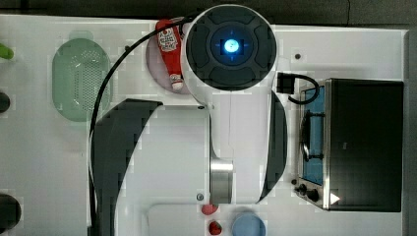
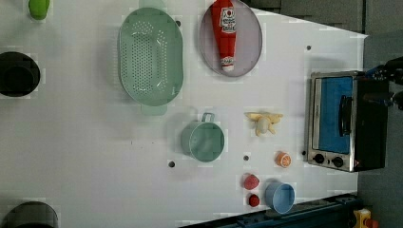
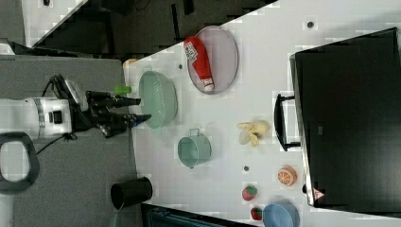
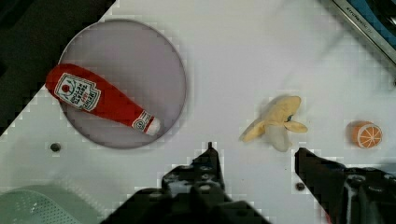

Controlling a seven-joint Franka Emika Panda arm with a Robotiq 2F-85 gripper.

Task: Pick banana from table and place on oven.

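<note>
The arm hangs high over the table [image 2: 95, 142], its gripper [image 4: 254, 161] open and empty, fingers apart above the peeled, soft-looking banana [image 4: 275, 123]; the banana lies on the white tabletop just beside the oven [image 2: 344, 121] door; one boxy oven, one round grey plate [image 4: 123, 84] bearing one red ketchup bottle [image 4: 100, 100], two green bowls.

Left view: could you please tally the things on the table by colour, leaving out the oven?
Red: 3 (ketchup bottle, small fruits)
Green: 3 (colander, pot, small item)
Black: 2 (containers)
Blue: 1 (bowl)
Orange: 1 (orange half)
Yellow: 1 (banana)
Grey: 1 (plate)
Total: 12
</note>
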